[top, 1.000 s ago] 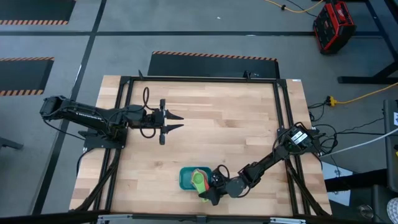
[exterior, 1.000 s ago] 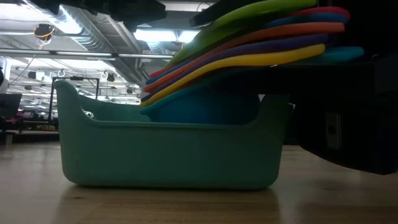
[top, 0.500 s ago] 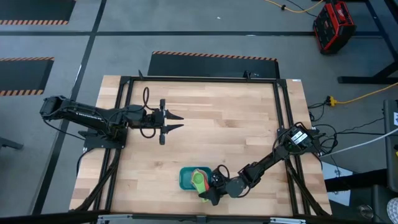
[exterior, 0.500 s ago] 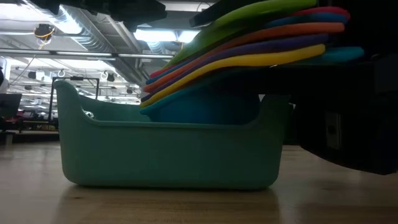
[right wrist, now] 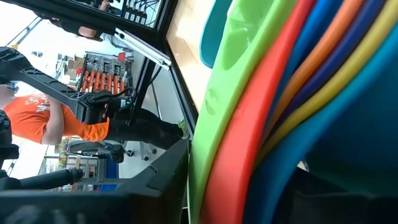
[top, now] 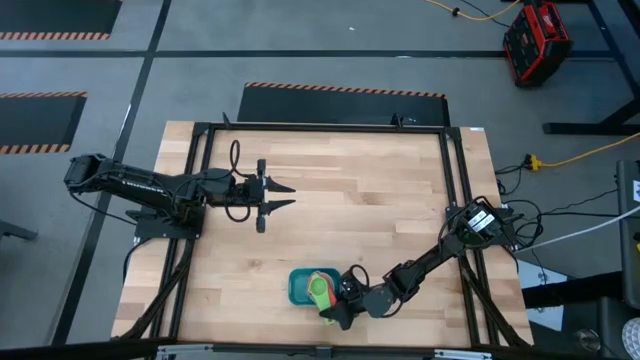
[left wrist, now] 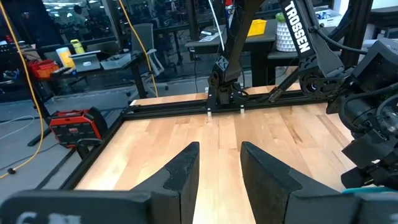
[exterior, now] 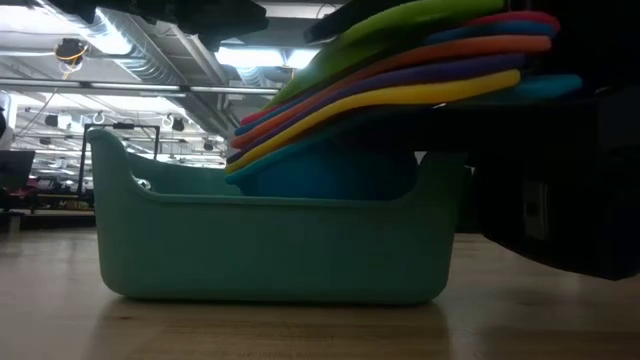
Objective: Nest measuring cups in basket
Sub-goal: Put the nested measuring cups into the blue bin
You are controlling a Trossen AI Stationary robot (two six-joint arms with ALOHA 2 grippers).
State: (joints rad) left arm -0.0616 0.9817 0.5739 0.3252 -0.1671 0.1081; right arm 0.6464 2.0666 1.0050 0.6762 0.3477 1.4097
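High view: left gripper (top: 285,196) hovered parted and empty over the left of the wooden tabletop (top: 370,190). Right gripper (top: 338,308) lay low at the near edge beside the basket (top: 298,285), at the measuring cups (top: 320,289); its grip could not be made out.
Low view: nested cups rested in the teal basket, stacked handles (exterior: 400,60) fanning out over the rim.
Left wrist view: "TROSSEN" (left wrist: 298,26) read on the far arm.
Right wrist view: person in orange shirt (right wrist: 59,121) beyond
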